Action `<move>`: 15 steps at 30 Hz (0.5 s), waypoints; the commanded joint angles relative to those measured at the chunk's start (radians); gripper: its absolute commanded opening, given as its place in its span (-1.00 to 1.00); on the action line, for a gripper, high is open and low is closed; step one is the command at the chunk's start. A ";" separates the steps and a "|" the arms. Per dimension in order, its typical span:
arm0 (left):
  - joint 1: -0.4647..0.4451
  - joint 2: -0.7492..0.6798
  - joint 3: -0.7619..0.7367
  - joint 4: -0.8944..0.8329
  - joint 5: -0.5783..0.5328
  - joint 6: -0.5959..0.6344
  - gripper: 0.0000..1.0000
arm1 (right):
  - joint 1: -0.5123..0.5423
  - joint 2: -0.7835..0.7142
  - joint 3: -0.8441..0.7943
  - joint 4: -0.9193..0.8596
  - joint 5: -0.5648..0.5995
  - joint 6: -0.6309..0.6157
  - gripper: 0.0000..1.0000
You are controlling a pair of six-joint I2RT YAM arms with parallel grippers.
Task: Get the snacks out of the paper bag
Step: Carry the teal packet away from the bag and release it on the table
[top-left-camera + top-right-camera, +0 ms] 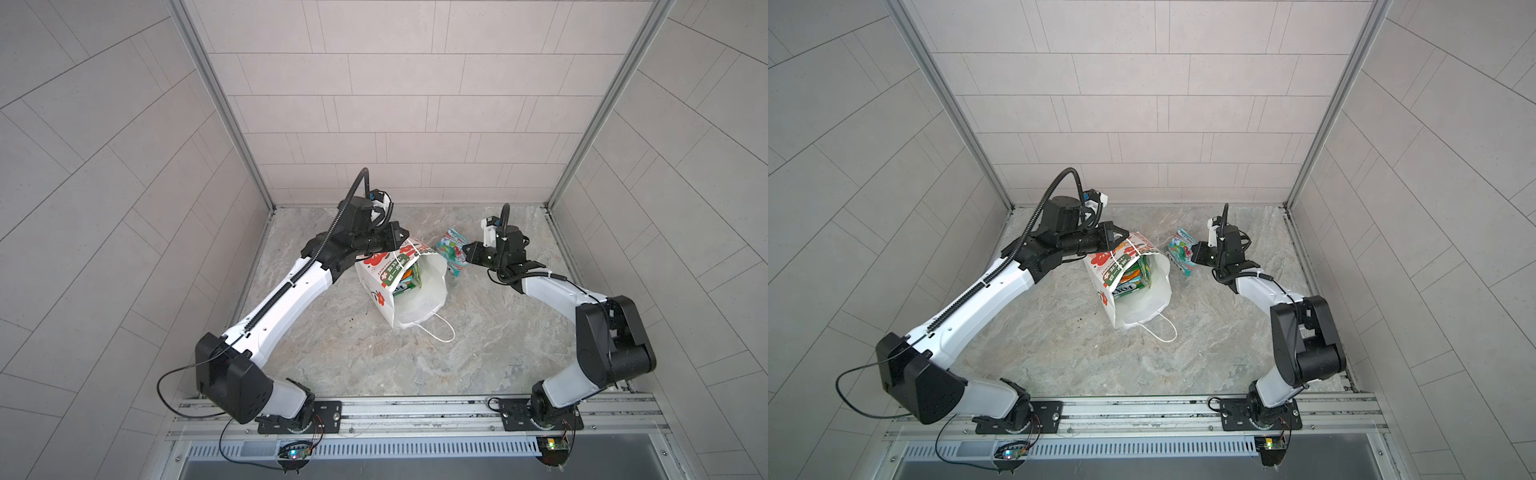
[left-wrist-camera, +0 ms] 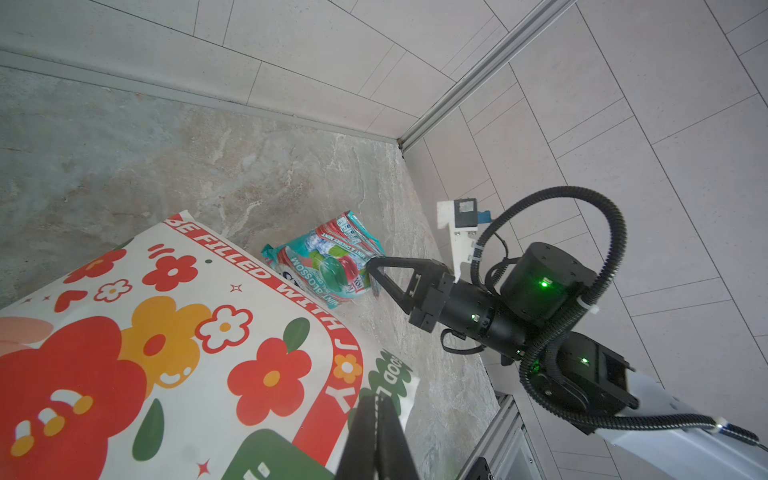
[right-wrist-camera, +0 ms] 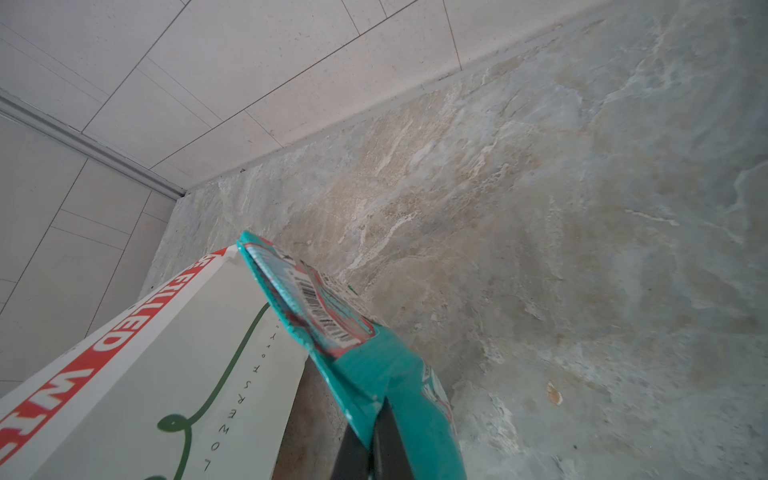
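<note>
- paper bag [image 1: 420, 305] [image 1: 1144, 305] sits mid-table [image 1: 332, 365], mouth gaping toward the top cameras; white inner wall visible in both top views; flower-printed face turned to the left arm's side [image 2: 187, 332]
- one white cord handle [image 1: 438, 330] lies on the table at the bag's near end
- left gripper [image 1: 402, 244] [image 1: 1120, 241] [image 2: 376, 402] is at the bag's far-left rim; fingers pressed together on the rim; can't tell whether paper, cord or both are pinched
- snacks in the bag [image 1: 405, 279] [image 1: 1133, 276]: several packets stacked on edge against the printed wall; green, orange and yellow-green faces show; count unclear
- right gripper [image 1: 466, 250] [image 1: 1194, 252] [image 2: 372, 267] [image 3: 376, 424] is clamped on one end of a teal-red packet [image 1: 451, 249] [image 1: 1179, 249] [image 2: 328, 266] [image 3: 332, 316]
- that packet is outside the bag, just beside its right wall and toward the back of the table; barcode side faces the right wrist camera, "MINT BLOSSOM" side faces the left wrist camera
- can't tell whether the packet's free end touches the table
- right wrist view: packet edge overlaps the bag's red-lettered border [image 3: 137, 316]; contact unclear
</note>
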 commanded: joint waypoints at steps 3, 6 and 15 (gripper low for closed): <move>-0.004 -0.020 0.001 0.027 0.008 0.005 -1.00 | -0.038 0.072 0.043 0.165 -0.039 0.091 -1.00; -0.004 -0.020 0.001 0.026 0.010 0.006 -1.00 | -0.059 0.122 0.052 0.187 -0.042 0.101 -1.00; -0.004 -0.024 -0.003 0.030 0.009 0.004 -1.00 | -0.110 0.259 0.084 0.230 -0.056 0.134 -1.00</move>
